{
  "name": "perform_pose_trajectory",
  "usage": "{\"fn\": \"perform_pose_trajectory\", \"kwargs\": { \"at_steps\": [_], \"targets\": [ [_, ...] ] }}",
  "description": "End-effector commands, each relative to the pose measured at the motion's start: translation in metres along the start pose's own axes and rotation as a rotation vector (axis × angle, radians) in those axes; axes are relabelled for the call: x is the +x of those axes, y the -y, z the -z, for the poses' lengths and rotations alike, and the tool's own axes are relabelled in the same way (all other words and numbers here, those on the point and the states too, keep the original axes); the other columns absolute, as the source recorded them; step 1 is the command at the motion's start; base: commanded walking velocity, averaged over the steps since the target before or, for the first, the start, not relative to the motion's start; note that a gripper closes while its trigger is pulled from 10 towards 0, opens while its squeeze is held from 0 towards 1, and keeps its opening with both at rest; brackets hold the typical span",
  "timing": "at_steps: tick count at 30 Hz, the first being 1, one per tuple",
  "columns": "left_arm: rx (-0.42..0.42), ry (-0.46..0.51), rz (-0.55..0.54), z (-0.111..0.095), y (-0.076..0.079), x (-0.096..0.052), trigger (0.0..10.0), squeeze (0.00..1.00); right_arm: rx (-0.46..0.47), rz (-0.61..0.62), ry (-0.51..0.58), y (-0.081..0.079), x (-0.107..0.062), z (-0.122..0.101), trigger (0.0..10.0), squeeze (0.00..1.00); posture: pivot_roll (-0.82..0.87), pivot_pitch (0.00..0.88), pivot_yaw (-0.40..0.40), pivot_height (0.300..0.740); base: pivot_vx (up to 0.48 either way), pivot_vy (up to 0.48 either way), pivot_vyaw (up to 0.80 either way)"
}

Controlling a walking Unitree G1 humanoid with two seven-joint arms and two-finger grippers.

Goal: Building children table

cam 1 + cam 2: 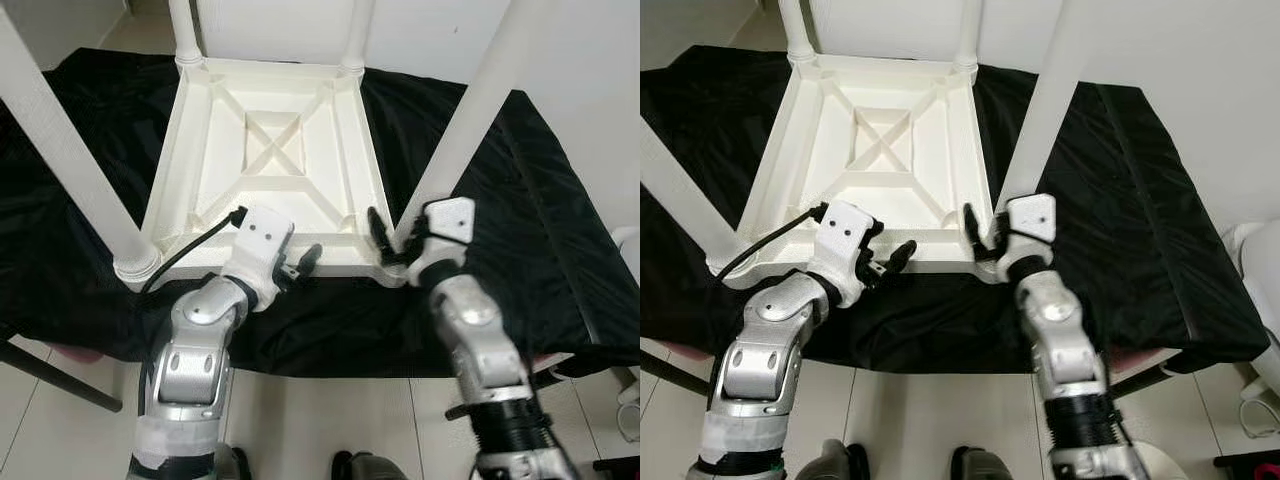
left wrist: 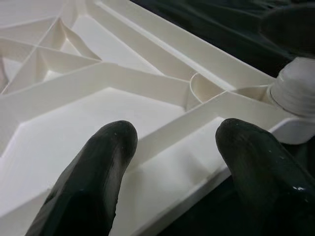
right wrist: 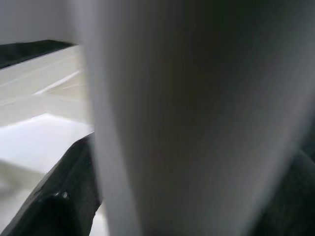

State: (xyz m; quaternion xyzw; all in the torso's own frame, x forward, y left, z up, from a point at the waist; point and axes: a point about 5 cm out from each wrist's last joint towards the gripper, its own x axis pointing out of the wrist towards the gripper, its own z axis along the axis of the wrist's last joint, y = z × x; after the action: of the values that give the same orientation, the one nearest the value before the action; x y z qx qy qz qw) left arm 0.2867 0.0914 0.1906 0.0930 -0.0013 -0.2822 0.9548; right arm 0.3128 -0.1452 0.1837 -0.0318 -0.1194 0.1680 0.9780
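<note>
Table leg (image 1: 470, 120) betw. right gripper (image 1: 392, 238) fingers.

Silver arms (image 1: 200, 350), white wrists, black-fingered end effectors, black cable (image 1: 190, 245).

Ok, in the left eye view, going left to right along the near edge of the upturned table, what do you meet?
Near-left leg → left gripper → right gripper → near-right leg.

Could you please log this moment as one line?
table top upside down on black cloth | right gripper around leg | left gripper open at edge
</note>
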Motion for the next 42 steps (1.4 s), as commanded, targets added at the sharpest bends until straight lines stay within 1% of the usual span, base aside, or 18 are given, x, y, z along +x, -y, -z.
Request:
{"fn": "perform_pose_trajectory", "kwargs": {
  "at_steps": [1,4,13,15,18,19,20,21,23,24,25,29,30,31,32,36,38,42],
  "targets": [
    [-0.003,-0.018,-0.232,0.003,-0.008,0.003,10.0,0.00,0.039,-0.065,-0.006,0.003,-0.002,0.006,10.0,0.00,-0.12,0.091,-0.007,0.740,0.000,0.000,0.00],
    [0.032,-0.007,-0.211,0.002,-0.010,0.003,10.0,0.00,0.033,-0.129,-0.013,0.006,-0.006,0.006,10.0,0.00,-0.12,0.078,-0.005,0.740,0.000,0.000,0.00],
    [0.020,-0.002,-0.226,0.004,-0.016,0.007,10.0,0.00,0.032,-0.338,-0.055,-0.002,-0.014,0.010,10.0,0.00,-0.14,0.062,-0.029,0.740,0.000,0.000,0.00],
    [0.063,0.020,-0.175,0.005,-0.007,0.005,10.0,0.00,0.021,-0.360,-0.075,0.004,-0.013,0.015,10.0,0.00,-0.13,0.059,-0.029,0.740,0.000,0.000,0.00],
    [0.047,0.063,-0.078,0.003,0.006,0.000,10.0,0.00,0.010,-0.386,-0.090,0.009,-0.013,0.019,10.0,0.00,-0.13,0.060,-0.022,0.740,0.000,0.000,0.00],
    [0.053,0.080,-0.053,0.002,0.009,-0.002,10.0,0.00,0.009,-0.395,-0.093,0.011,-0.013,0.021,9.4,0.00,-0.13,0.061,-0.021,0.740,0.000,0.000,0.00],
    [0.060,0.090,-0.040,0.001,0.011,-0.004,10.0,0.00,0.008,-0.400,-0.095,0.012,-0.013,0.022,9.4,0.00,-0.13,0.061,-0.021,0.740,0.000,0.000,0.00],
    [0.082,0.090,-0.004,0.004,0.016,-0.005,10.0,0.00,0.010,-0.404,-0.101,0.013,-0.013,0.024,4.5,0.00,-0.12,0.060,-0.010,0.740,0.000,0.000,0.00],
    [0.096,0.087,0.022,0.005,0.019,-0.006,10.0,0.00,0.011,-0.407,-0.105,0.015,-0.013,0.025,4.5,0.00,-0.12,0.060,-0.010,0.740,0.000,0.000,0.00],
    [0.106,0.084,0.034,0.006,0.020,-0.006,10.0,0.00,0.008,-0.401,-0.109,0.016,-0.013,0.027,1.0,0.00,-0.12,0.059,-0.005,0.740,0.000,0.000,0.00],
    [0.112,0.079,0.031,0.008,0.020,-0.005,10.0,0.00,0.011,-0.401,-0.116,0.016,-0.014,0.030,0.0,0.00,-0.13,0.062,-0.001,0.740,0.000,0.000,0.00],
    [0.118,0.071,0.020,0.011,0.017,-0.004,10.0,0.00,0.025,-0.382,-0.125,0.014,-0.016,0.035,0.0,0.00,-0.13,0.061,-0.005,0.740,0.000,0.000,0.00],
    [0.111,0.072,-0.010,0.010,0.013,-0.001,10.0,0.00,0.028,-0.335,-0.128,0.013,-0.016,0.035,6.8,0.00,-0.13,0.058,-0.012,0.740,0.000,0.000,0.00],
    [0.111,0.072,-0.010,0.010,0.013,-0.001,10.0,0.00,0.028,-0.335,-0.128,0.013,-0.016,0.035,6.8,0.00,-0.13,0.058,-0.012,0.740,0.000,0.000,0.00],
    [0.105,0.081,-0.039,0.009,0.010,0.000,10.0,0.00,0.041,-0.283,-0.117,0.012,-0.014,0.034,10.0,0.00,-0.13,0.063,-0.017,0.740,0.000,0.000,0.00],
    [0.099,0.068,-0.064,0.011,0.009,0.001,10.0,0.00,0.026,-0.191,-0.103,0.011,-0.012,0.032,10.0,0.00,-0.13,0.072,-0.025,0.740,0.000,0.000,0.00],
    [0.088,0.060,-0.102,0.013,0.007,0.000,10.0,0.00,0.026,-0.089,-0.098,0.007,-0.011,0.032,10.0,0.00,-0.13,0.086,-0.023,0.740,0.000,0.000,0.00],
    [0.062,0.059,-0.141,0.012,0.006,-0.001,10.0,0.00,0.097,0.048,-0.089,-0.004,-0.013,0.032,10.0,0.00,-0.12,0.098,-0.020,0.740,0.000,0.000,0.00]
  ]
}}
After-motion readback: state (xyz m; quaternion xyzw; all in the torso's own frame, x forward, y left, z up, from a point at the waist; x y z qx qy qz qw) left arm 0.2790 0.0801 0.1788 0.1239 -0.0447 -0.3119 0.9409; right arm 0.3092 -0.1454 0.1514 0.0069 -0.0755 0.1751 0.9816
